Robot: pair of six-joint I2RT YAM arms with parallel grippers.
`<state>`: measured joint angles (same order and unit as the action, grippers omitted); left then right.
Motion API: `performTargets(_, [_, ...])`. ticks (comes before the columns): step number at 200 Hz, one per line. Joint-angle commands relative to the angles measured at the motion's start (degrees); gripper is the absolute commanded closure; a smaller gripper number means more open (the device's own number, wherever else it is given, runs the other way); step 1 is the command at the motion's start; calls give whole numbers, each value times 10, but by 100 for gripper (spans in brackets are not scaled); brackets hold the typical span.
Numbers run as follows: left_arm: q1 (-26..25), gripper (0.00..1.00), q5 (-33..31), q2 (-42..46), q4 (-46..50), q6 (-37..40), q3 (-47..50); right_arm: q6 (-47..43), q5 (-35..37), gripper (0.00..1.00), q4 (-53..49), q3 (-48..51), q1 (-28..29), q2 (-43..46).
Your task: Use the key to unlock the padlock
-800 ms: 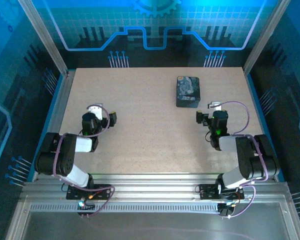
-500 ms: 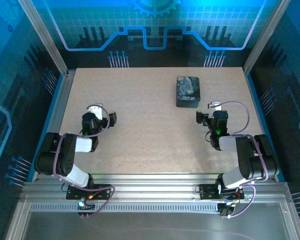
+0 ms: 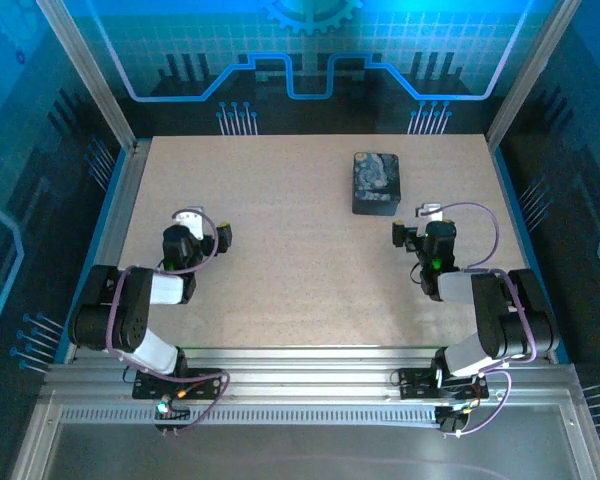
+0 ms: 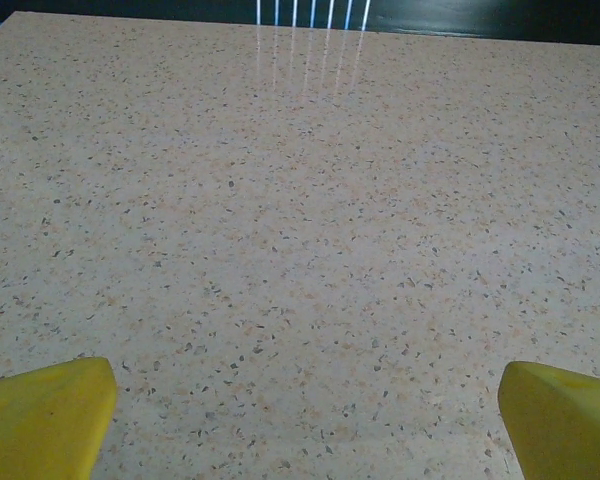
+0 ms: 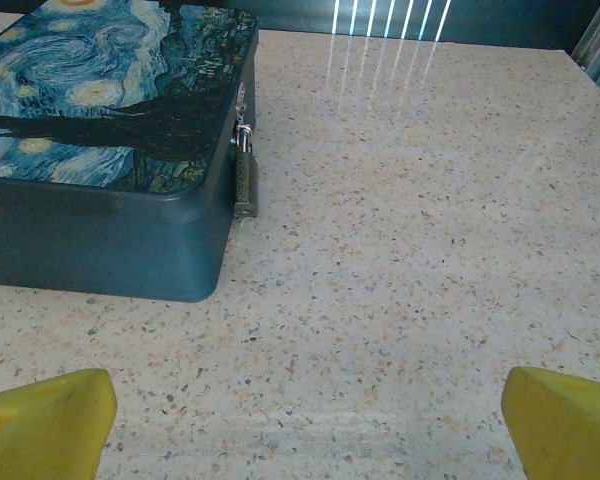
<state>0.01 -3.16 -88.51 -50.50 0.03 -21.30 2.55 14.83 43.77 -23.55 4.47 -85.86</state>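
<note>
Progress nil: seeing padlock (image 5: 244, 182) hanging, apparently locked, on box (image 5: 110, 120) side ahead of R gripper (image 5: 308, 405); holding nothing w/ L gripper (image 4: 305, 405) either, both gaping wide; not yet fetching key.

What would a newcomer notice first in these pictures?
The dark box with its blue swirl picture catches the eye, on the far right part of the speckled table. A small padlock hangs on its side wall. The right gripper is open in front of it, apart from the box.
</note>
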Motion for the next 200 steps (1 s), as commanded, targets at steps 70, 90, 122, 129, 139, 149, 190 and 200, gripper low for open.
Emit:
performTargets(70, [4, 1, -44, 51, 64, -18, -31, 5, -22, 4, -20, -11, -7, 24])
performTargets(90, [1, 1, -66, 87, 149, -21, -62, 34, -16, 3, -189, -79, -28, 86])
performTargets(122, [-3, 1, -152, 111, 276, -80, -128, 74, -89, 2, -353, -185, -88, 99])
performTargets(129, [2, 1, -154, 119, 308, -97, -146, 83, -108, 4, -400, -227, -98, 76])
performTargets(139, [7, 1, -137, 129, 349, -108, -169, 92, -135, 5, -445, -279, -107, 42])
performTargets(149, [7, 1, -120, 134, 397, -121, -198, 102, -167, 6, -484, -332, -112, 1])
performTargets(190, [-33, 1, -123, 129, 676, -231, -328, 142, -281, 11, -568, -499, -110, -159])
performTargets(200, [-44, 1, -105, 134, 712, -257, -336, 152, -301, 13, -581, -536, -106, -193])
